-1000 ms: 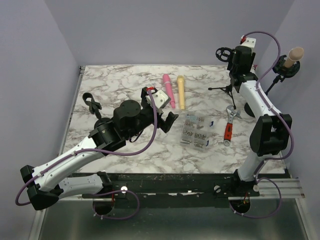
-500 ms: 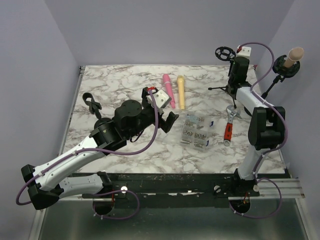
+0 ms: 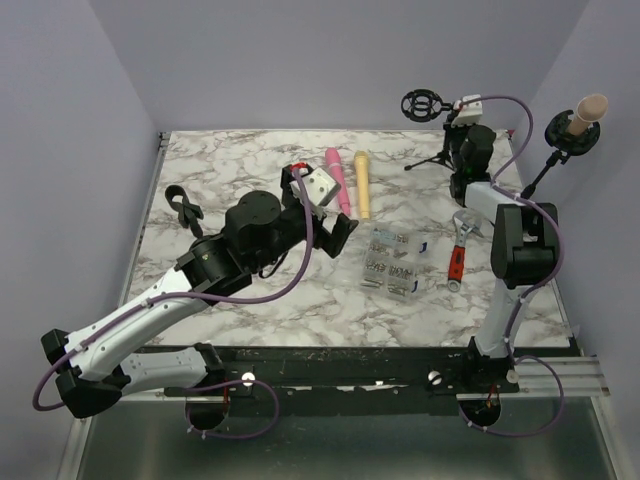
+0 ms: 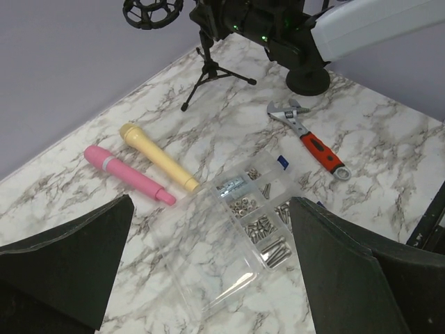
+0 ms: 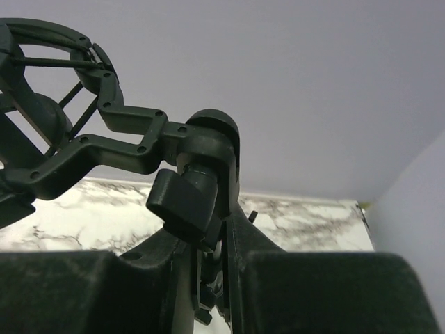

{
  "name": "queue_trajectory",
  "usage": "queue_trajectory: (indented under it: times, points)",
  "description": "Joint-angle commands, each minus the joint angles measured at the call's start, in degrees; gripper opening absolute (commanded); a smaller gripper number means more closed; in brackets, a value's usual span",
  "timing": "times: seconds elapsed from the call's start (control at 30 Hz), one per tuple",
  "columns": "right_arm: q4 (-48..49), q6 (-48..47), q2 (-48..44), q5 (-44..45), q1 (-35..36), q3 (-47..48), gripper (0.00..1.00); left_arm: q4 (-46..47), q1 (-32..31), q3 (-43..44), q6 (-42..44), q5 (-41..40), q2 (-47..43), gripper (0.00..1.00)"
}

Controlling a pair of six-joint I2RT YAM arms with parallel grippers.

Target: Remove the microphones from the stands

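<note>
A beige microphone (image 3: 588, 108) sits in a black stand (image 3: 545, 165) at the far right edge, beyond the right arm. My right gripper (image 3: 463, 150) is shut on the stem of a second black tripod stand (image 3: 432, 160), whose shock-mount ring (image 3: 422, 105) is empty. In the right wrist view the stem runs between my fingers (image 5: 219, 278) and the ring (image 5: 42, 125) is at upper left. My left gripper (image 3: 322, 212) is open and empty above the clear screw box (image 4: 257, 209); it also shows in the left wrist view (image 4: 208, 278).
A pink microphone (image 3: 337, 182) and a yellow microphone (image 3: 362, 184) lie side by side at the table's middle back. A red-handled wrench (image 3: 459, 250) lies by the right arm. A black clip (image 3: 183, 208) lies at the left. The back wall is close behind the stand.
My right gripper has swung left and back with the empty tripod stand, so its ring now sits further left. My left arm has shifted slightly up and right.
</note>
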Motion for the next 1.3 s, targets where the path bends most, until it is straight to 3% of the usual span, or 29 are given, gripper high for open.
queue_trajectory:
  times: [0.0,0.23,0.37,0.5,0.67,0.7,0.77,1.0,1.17,1.27]
  points:
    - [13.9,-1.1,4.4,-12.9,-0.9,1.8,0.01,0.7,2.6,-0.3,0.4,-0.9,1.4,0.99]
    - [10.6,6.0,10.0,-22.5,-4.7,8.2,0.01,1.9,6.9,-4.0,-0.6,-0.1,1.2,0.99]
    - [8.5,6.5,9.3,-22.8,-5.4,6.3,0.12,1.8,7.2,-4.4,-0.8,0.3,1.1,0.99]
    - [3.3,6.6,7.5,-19.6,-5.4,5.7,0.41,2.0,7.2,-4.9,-1.6,1.6,0.2,0.99]
    - [-8.6,10.5,4.4,-12.8,-5.4,8.5,0.66,2.1,7.1,-5.6,-2.8,3.1,-1.3,0.99]
    - [-10.9,11.4,3.3,-12.0,-5.4,8.5,0.77,2.2,7.1,-5.7,-3.1,3.5,-1.7,0.99]
    - [-15.3,14.7,1.5,-10.5,-5.4,8.5,0.84,2.3,7.1,-5.8,-3.4,4.1,-2.3,0.99]
    - [-21.0,30.2,-5.2,-7.6,-5.4,2.5,0.88,2.3,7.0,-5.9,-4.3,5.4,-2.6,0.99]
    - [-18.3,48.7,-4.1,-8.6,-5.4,1.1,0.86,2.3,6.8,-5.7,-5.1,6.9,-2.0,0.99]
    - [-15.1,57.1,-1.4,-10.8,-5.5,2.2,0.79,2.2,6.6,-5.8,-5.0,6.9,-1.8,0.99]
